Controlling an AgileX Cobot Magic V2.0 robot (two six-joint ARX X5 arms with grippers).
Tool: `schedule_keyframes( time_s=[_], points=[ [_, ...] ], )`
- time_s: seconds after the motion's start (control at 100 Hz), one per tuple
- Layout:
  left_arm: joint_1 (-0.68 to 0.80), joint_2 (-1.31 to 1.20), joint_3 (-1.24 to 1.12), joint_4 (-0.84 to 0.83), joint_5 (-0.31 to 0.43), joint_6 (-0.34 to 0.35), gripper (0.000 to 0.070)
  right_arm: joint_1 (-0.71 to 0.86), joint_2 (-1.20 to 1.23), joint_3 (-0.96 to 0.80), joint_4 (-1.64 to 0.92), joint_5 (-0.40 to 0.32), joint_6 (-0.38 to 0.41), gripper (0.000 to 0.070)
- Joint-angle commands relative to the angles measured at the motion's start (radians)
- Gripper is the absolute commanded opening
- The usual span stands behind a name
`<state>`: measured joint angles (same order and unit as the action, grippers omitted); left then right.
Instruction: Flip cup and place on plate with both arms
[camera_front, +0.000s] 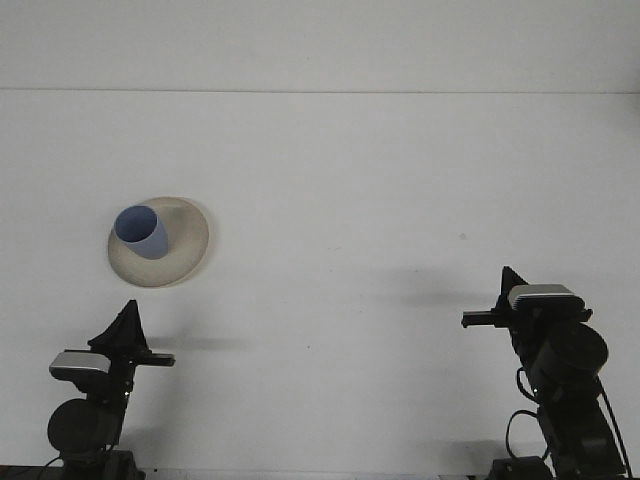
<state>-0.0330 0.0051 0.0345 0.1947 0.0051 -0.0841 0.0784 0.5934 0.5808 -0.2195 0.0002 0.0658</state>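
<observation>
Blue cup (141, 232) standing upright on the beige plate (185, 250), open mouth facing up, toward the left part of the plate, inside of the cup dark blue and nothing visible in it. Plate resting flat on the white table (380, 180), in the left half, with no other item on it besides the cup.

Left gripper (127, 322) low at the bottom left, pointing up toward the plate but well apart from it, touching nothing. Fingers seen as one dark pointed shape; cannot tell how far open. Nothing held.

Right gripper (510, 284) at the bottom right, far from plate and cup, over bare table. Also only a dark tip visible; opening not possible to judge. Nothing held here either.
</observation>
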Motion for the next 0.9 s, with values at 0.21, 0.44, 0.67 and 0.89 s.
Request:
schedule_keyframes(
  time_s=[0.21,0.44,0.67,0.89],
  points=[
    [0.001,-0.002,-0.020,0.015,0.006,0.012,0.0011,0.002,0.003,0.009,0.011,0.000,-0.010,0.0000],
    [0.001,-0.002,-0.020,0.016,0.006,0.013,0.0011,0.002,0.003,0.009,0.011,0.000,-0.010,0.0000],
    [0.001,-0.002,-0.020,0.016,0.006,0.012,0.0011,0.002,-0.013,0.006,0.014,0.000,-0.010,0.0000],
    [0.001,-0.002,-0.020,0.015,0.006,0.013,0.0011,-0.019,-0.117,-0.076,0.116,0.000,-0.010,0.0000]
  ],
)
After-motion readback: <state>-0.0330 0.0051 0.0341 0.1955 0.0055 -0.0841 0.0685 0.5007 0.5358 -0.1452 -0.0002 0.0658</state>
